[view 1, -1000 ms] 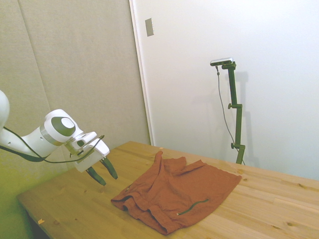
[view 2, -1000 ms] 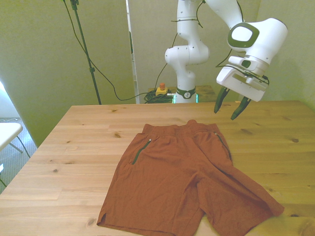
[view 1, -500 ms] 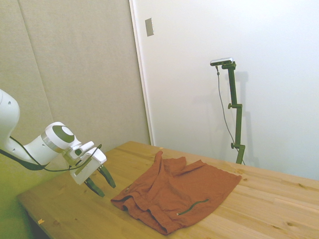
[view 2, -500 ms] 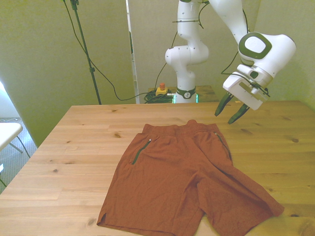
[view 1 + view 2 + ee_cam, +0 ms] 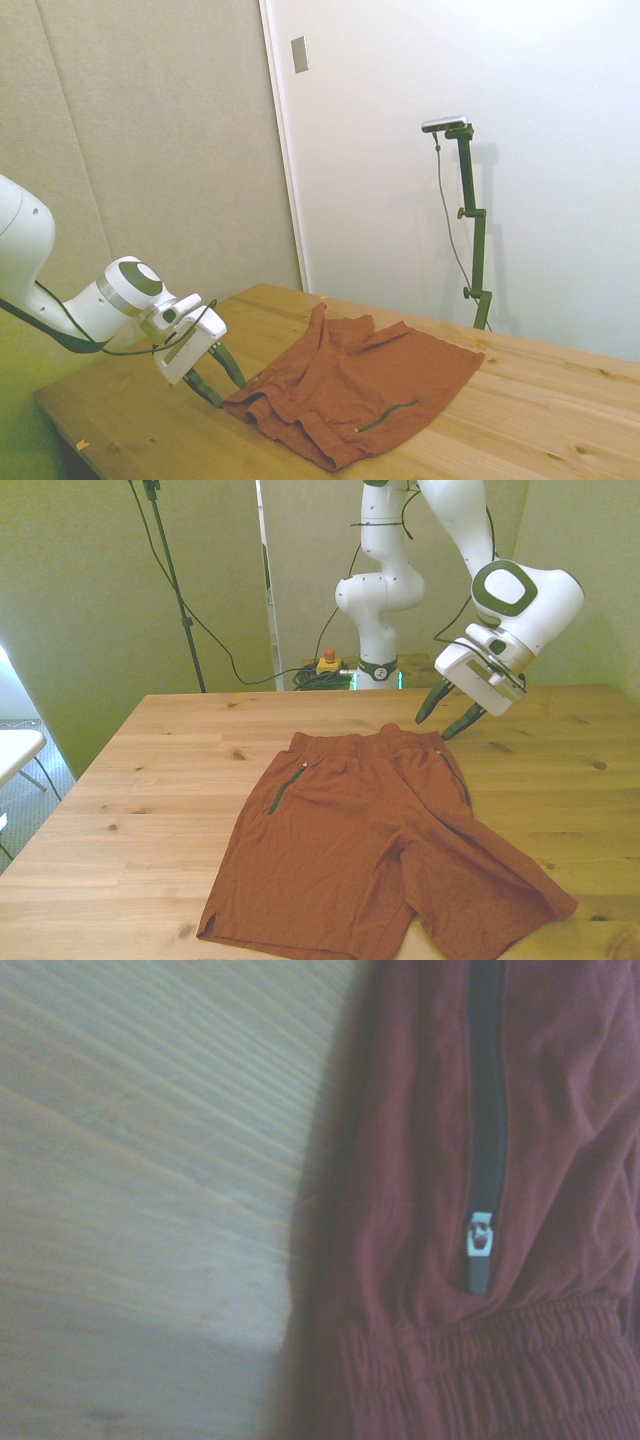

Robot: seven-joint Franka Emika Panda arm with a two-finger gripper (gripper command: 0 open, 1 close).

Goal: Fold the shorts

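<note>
Shorts: the rust-orange shorts [image 5: 375, 845] are laid flat on the wooden table [image 5: 150, 780], waistband toward the far edge in the front view, legs spread toward the near edge.
Zippers: a dark pocket zipper [image 5: 281, 790] is seen on the front view's left of the shorts; another [image 5: 484, 1110], with a pale pull, is shown close up in the wrist view beside the gathered waistband.
Gripper: the gripper [image 5: 443, 712] is held tilted just above the waistband corner on the front view's right.
Fingers: the dark fingers [image 5: 428, 702] are spread apart, with nothing between them.
Shorts relative to fingers: the fingertips are just beside the waistband corner; contact cannot be told.
Side view: the gripper [image 5: 222, 376] is seen low at the near edge of the shorts [image 5: 360, 385].
</note>
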